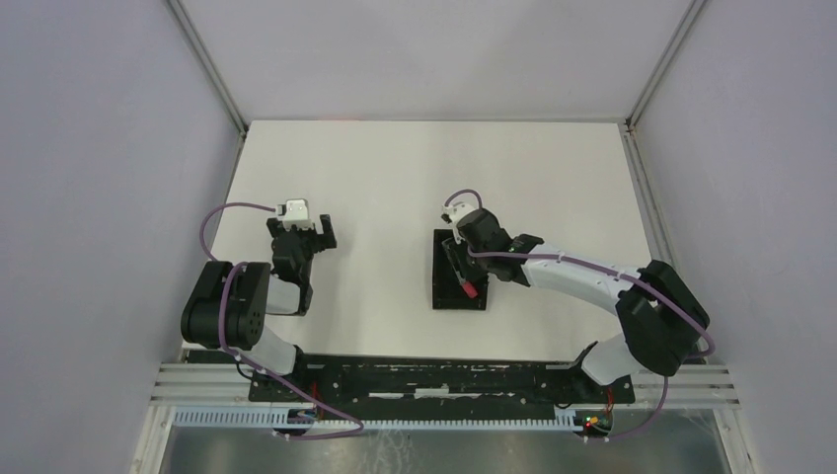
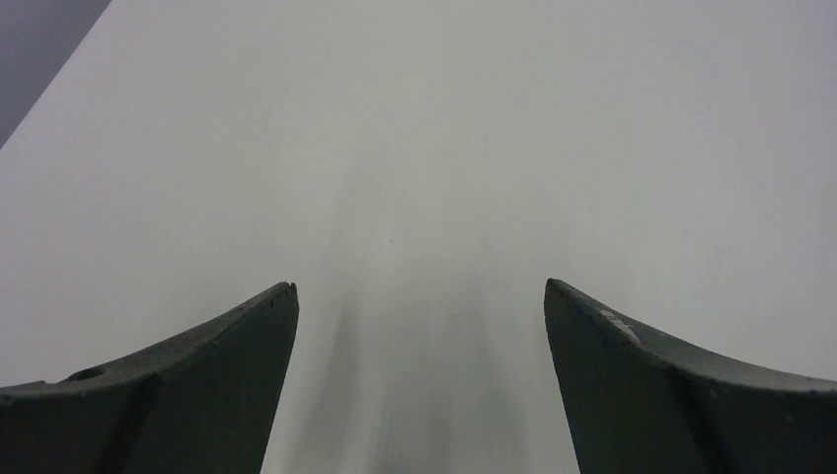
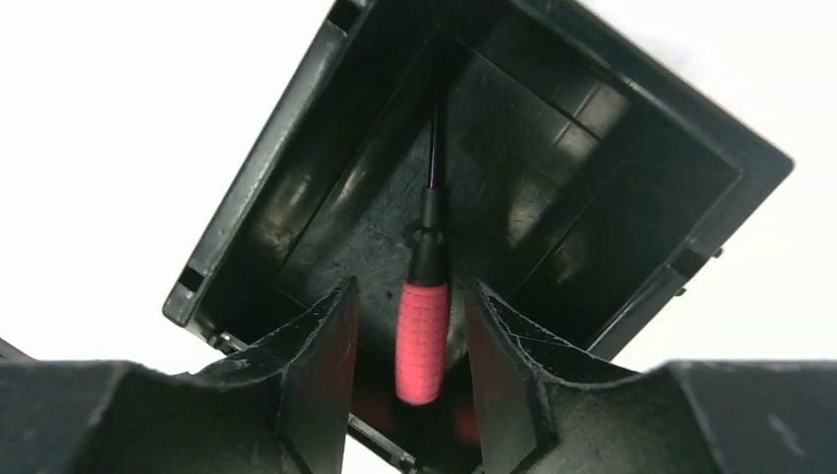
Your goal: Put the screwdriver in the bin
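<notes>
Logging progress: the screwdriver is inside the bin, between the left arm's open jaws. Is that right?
Not quite: it is the right gripper at the bin, not the left. The top external view shows the right arm reaching over the bin, while the left gripper is off over bare table. The rest holds: the screwdriver is inside the bin, between open jaws.

On the table (image 1: 395,178), right of the middle: a bin (image 1: 441,296), long side running away from the arm bases. Inside it, on its floor: a screwdriver (image 3: 422,336), handle toward the near end, shaft pointing to the far end. Above the bin: the right gripper (image 1: 457,255), one finger on either side of the handle, a gap on each side. Well apart to the left, over bare table: the left gripper (image 1: 314,235), fingers spread wide.
</notes>
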`<act>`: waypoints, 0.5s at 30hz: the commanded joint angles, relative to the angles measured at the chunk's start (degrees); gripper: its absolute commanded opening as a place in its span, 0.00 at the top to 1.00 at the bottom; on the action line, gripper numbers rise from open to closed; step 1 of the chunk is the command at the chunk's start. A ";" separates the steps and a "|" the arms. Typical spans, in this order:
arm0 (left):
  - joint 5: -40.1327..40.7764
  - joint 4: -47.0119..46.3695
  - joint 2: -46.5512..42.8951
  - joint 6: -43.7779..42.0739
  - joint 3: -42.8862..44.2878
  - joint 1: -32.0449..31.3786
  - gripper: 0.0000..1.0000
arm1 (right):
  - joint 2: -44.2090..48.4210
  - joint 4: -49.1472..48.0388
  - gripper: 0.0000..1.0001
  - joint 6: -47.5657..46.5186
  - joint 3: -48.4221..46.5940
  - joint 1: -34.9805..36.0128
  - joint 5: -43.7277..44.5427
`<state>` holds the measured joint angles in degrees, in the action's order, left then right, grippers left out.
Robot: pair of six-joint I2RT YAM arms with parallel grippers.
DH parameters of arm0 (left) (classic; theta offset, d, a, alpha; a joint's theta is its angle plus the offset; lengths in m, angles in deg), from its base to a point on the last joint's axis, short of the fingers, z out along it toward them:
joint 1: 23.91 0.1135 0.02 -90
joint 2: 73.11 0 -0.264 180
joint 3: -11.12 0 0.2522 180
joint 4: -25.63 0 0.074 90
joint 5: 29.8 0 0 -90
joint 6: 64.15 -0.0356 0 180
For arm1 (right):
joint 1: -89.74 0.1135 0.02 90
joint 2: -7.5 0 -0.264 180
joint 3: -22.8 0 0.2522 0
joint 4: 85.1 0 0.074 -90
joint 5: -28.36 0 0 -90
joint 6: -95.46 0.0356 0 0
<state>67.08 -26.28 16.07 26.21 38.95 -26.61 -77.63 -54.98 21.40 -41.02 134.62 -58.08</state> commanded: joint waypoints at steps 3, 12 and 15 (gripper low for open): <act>-0.50 -1.57 -1.03 0.87 0.11 0.15 0.00 | 2.89 -2.73 0.49 0.85 -4.26 0.57 0.75; -0.46 -1.56 -1.03 0.87 0.14 0.21 0.00 | 12.72 -1.43 0.25 -3.01 -9.79 0.45 0.56; -0.42 -1.57 -1.03 0.87 0.12 0.15 0.00 | 17.37 -1.30 0.02 -6.27 -8.78 -0.30 8.56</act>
<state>67.08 -26.28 16.07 26.21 38.95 -26.61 -66.50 -55.19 19.57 -48.45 134.97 -57.43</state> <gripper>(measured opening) 0.997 0.935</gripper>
